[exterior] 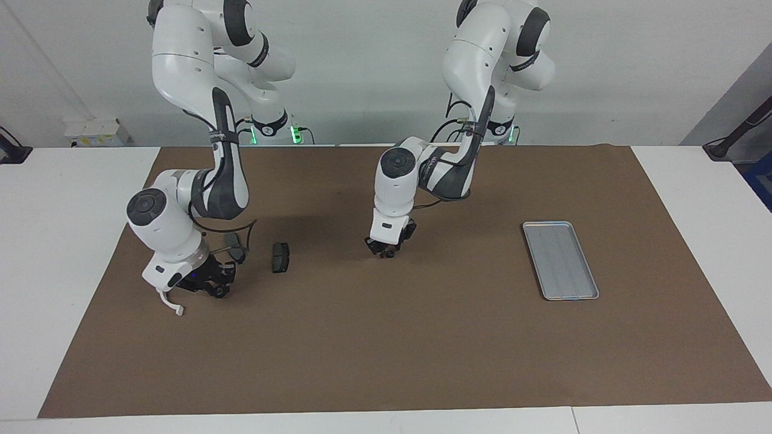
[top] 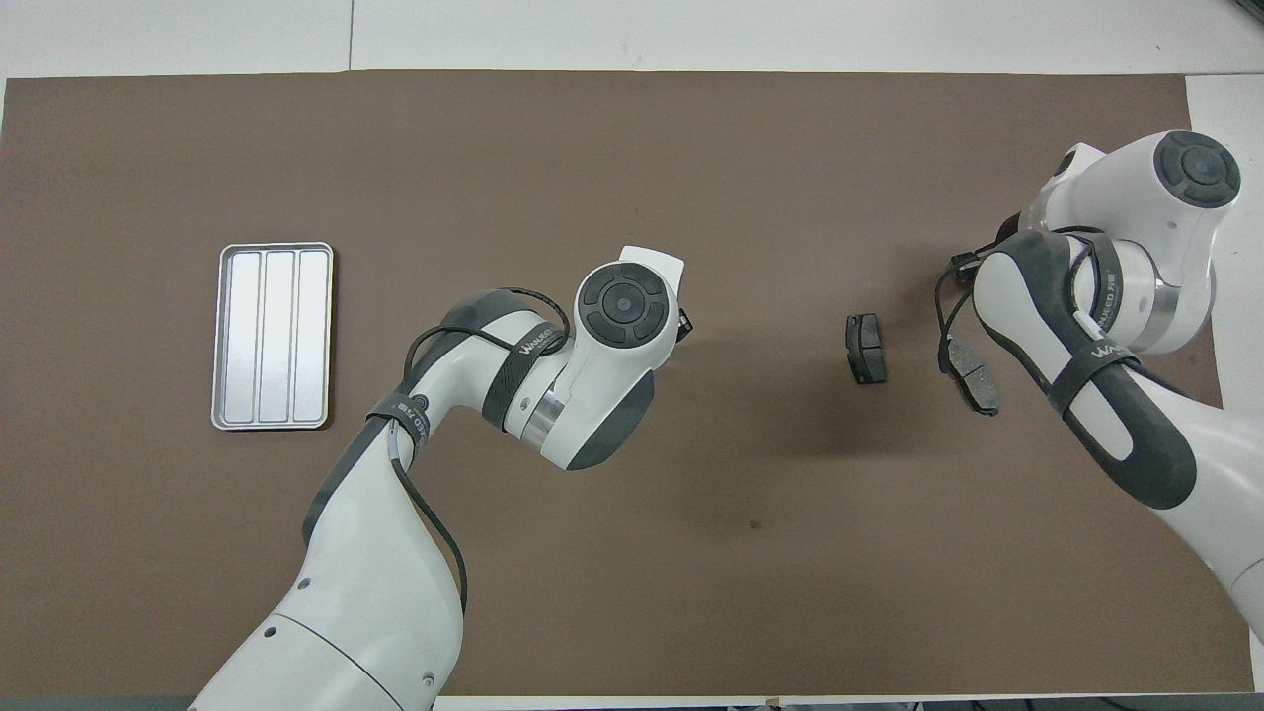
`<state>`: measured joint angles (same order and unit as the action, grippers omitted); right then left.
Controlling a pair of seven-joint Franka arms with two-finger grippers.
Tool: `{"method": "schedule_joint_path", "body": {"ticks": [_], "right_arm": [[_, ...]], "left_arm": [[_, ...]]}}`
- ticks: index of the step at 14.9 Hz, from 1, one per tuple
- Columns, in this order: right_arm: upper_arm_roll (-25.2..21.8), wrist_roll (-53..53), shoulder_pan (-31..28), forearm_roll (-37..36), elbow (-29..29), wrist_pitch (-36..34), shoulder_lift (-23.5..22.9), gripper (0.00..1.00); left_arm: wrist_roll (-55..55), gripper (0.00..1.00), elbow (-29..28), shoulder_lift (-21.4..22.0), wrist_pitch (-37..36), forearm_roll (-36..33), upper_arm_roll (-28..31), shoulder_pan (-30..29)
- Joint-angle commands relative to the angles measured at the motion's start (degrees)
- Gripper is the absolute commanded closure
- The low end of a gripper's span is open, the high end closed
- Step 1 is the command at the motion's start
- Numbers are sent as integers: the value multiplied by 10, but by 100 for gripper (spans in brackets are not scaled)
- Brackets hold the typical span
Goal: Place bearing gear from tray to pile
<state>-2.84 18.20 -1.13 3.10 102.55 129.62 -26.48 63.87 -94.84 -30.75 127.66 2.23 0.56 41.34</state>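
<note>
Transfer step. The left gripper (exterior: pixel 385 252) hangs low over the mat (exterior: pixel 422 349), between the bare tray (exterior: pixel 560 260) and the pile (exterior: pixel 280 257). Whether it is spread or pinching cannot be told. No gear shows. The right gripper (exterior: pixel 208 284) waits at the pile, its state unclear. The next move probably calls for setting the gear down on the mat.

The 2 arms have glossy white shells with dark grey joint bands and round dark caps. Black cables loop beside each wrist. Green lights glow at both bases.
</note>
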Motion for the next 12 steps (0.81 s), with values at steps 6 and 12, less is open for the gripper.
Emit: {"method": "schedule_joint_path", "body": {"ticks": [6,12], "right_arm": [[7,3,-9,-5,6,9,3,19],[13,-115,44,-1,-37,-84,56,18]], "left_arm": [[1,0,8,59,-57,1,14,-56],[-173,0,4,156,-170,4,12,-186]]}}
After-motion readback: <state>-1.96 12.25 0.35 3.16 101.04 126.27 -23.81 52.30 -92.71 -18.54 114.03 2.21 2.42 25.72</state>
